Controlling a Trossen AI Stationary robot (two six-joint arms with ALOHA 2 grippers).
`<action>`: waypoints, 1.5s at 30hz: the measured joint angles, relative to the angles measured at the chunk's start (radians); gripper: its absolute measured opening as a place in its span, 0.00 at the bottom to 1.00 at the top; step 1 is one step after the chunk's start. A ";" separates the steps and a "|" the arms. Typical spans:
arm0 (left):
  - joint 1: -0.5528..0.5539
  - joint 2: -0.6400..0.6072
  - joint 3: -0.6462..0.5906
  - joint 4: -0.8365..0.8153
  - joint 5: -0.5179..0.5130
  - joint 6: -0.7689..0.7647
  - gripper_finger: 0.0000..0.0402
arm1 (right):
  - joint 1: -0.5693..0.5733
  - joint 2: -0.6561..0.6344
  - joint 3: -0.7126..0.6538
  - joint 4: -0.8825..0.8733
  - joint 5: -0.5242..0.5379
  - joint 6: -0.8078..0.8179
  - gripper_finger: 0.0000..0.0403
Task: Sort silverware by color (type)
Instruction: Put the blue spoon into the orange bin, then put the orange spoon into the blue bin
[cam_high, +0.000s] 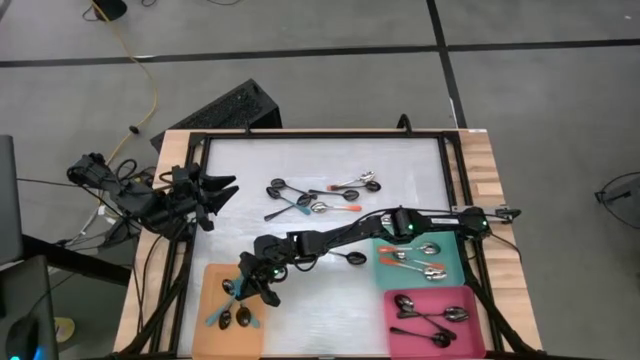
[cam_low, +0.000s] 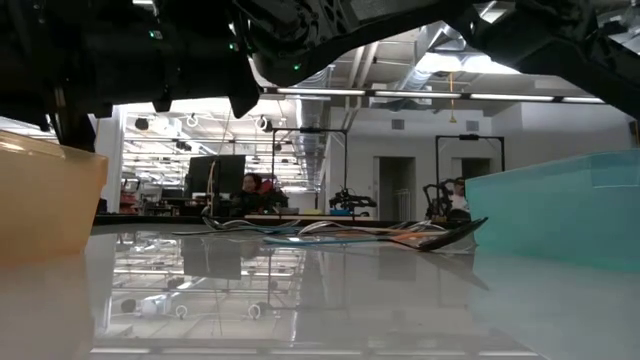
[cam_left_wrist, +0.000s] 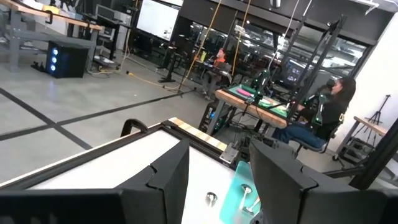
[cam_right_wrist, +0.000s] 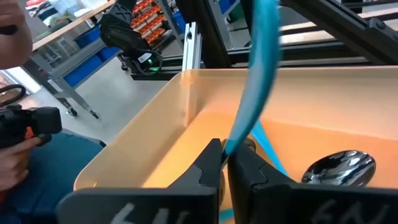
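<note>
We see right gripper (cam_right_wrist: 225, 163) over orange tray (cam_high: 214, 338) at worktop's front-left corner, clenched on teal spoon (cam_right_wrist: 256, 68). Left gripper (cam_high: 222, 189) parked at left edge, fingers apart, empty.

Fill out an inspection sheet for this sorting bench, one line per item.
Surface: white table top in a black frame, wood border.
Job's things: loose spoons mid-table; teal-handled spoons in the orange tray; orange-handled spoons in the teal tray; black-handled spoons in the pink tray.
Clutter: nothing seen.
Grippers: right gripper over the orange tray, jaws pinching a teal spoon handle; left gripper idle at the table's left edge, jaws apart.
Cables: yellow cable on the floor.
Surroundings: seated people beyond the table.
</note>
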 joint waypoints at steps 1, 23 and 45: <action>0.000 0.000 0.000 0.000 0.000 0.000 0.38 | 0.000 0.000 0.000 -0.003 0.000 0.000 0.08; 0.000 0.000 0.000 -0.023 -0.002 -0.001 0.38 | -0.003 -0.001 0.000 -0.065 0.003 -0.087 0.31; 0.000 0.000 0.000 -0.022 -0.002 -0.019 0.38 | -0.108 -0.142 0.021 -0.345 -0.039 -0.210 0.37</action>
